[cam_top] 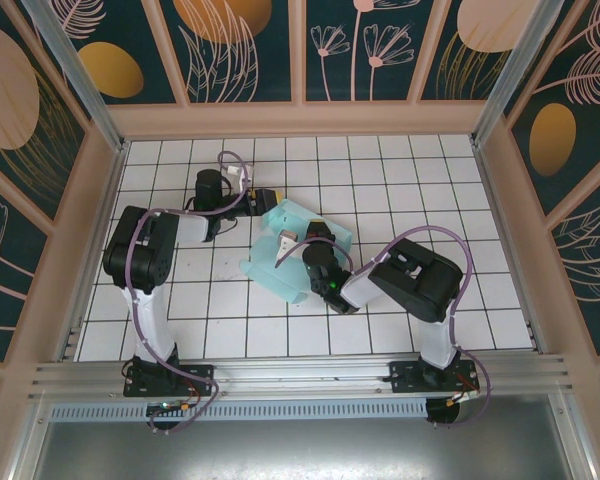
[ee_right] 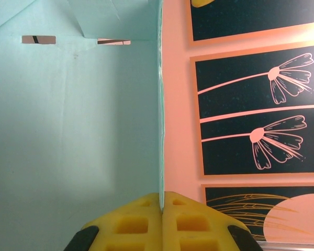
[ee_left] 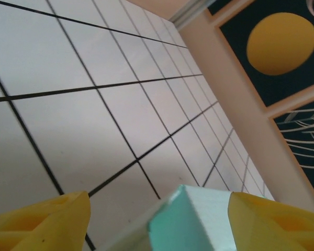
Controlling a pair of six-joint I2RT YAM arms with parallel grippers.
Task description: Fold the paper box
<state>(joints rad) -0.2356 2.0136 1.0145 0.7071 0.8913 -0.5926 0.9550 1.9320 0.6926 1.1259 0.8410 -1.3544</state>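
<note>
The paper box (cam_top: 290, 215), pale mint card partly folded up, lies mid-table between the two arms. My right gripper (cam_top: 294, 240) reaches into it from the near right. In the right wrist view its yellow fingers (ee_right: 131, 225) are shut on the edge of an upright box wall (ee_right: 159, 130), and the inner panel (ee_right: 73, 130) with two slots fills the left side. My left gripper (cam_top: 268, 197) is at the box's far-left corner. It (ee_left: 159, 225) stands open with that box corner (ee_left: 199, 219) between the fingers, close against the right fingertip (ee_left: 277, 222) and well apart from the left one.
The white tiled table (cam_top: 410, 180) stretches open to the right and far side. Peach-framed walls with dark floral panels (cam_top: 250, 50) close in three sides. An aluminium rail (cam_top: 300, 375) carrying the arm bases runs along the near edge.
</note>
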